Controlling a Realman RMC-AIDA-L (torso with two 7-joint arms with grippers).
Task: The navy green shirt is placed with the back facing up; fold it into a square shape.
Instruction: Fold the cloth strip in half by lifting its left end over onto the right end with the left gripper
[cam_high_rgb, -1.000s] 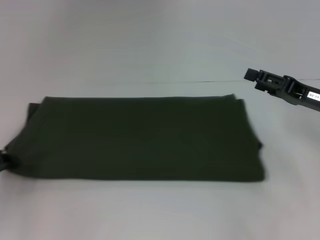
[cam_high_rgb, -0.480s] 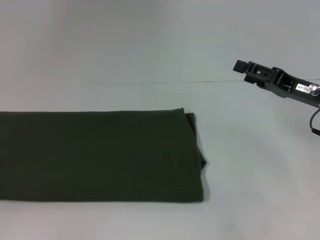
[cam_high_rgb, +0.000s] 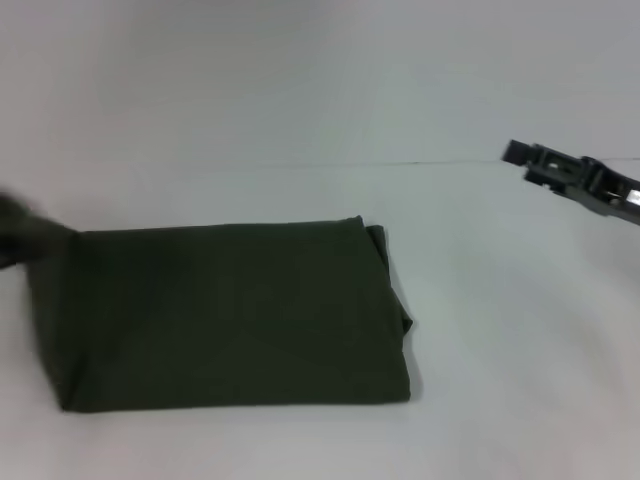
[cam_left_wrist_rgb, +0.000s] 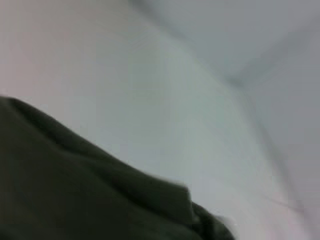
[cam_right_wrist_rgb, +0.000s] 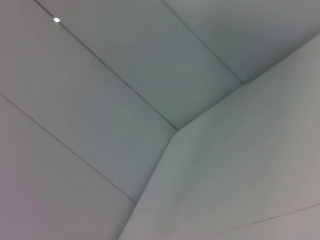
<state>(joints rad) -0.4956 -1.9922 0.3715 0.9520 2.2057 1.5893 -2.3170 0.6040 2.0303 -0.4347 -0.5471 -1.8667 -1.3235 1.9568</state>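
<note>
Right gripper (cam_high_rgb: 520, 156) fingers hover beyond folded navy green shirt (cam_high_rgb: 230, 315)

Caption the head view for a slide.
Folded green shirt on the table, right hand raised clear at its right.

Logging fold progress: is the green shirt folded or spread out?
Folded: the navy green shirt lies as a compact rectangle, layered edges stacked at one end.
</note>
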